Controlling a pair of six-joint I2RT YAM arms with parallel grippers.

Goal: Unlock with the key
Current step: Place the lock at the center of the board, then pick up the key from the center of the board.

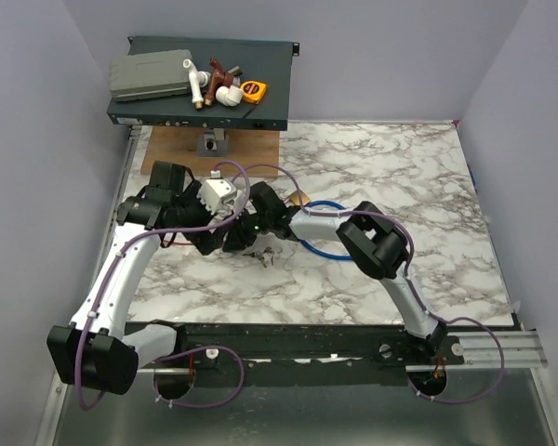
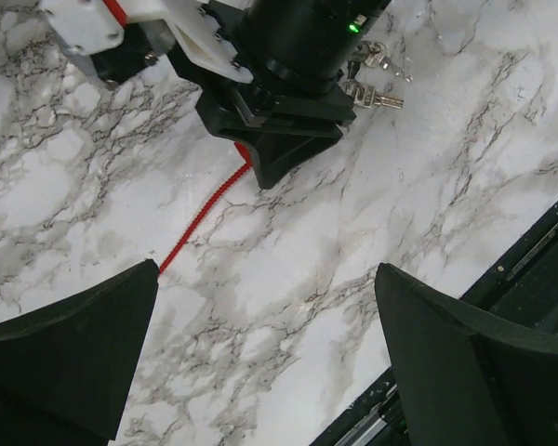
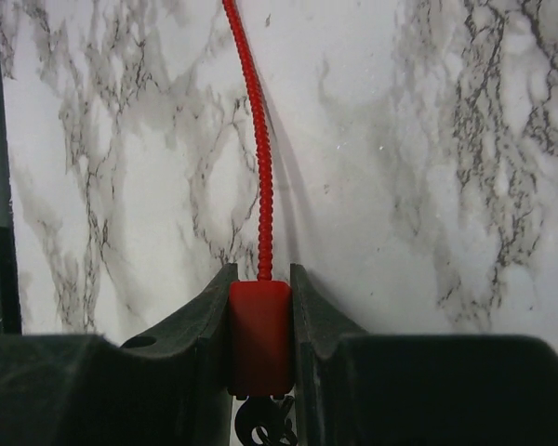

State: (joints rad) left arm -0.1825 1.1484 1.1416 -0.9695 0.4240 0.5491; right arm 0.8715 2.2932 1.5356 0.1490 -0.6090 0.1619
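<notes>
Right claw point(image 3: 260, 283) pinches the cable lock by its red head, cord point(image 3: 259, 139) running toward 12 o'clock; left claw point(image 2: 265, 279) spread wide.

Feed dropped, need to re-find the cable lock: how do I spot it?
On the marble table, look at the middle. The right hand pinches the cable lock there: a small red head trailing a thin red cord, unlike the silver keys nearby.

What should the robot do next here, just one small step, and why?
Probably raise the right gripper slightly: it is shut on the cable lock by its red head, the cord trails along the table, and the left gripper is open, empty.
</notes>
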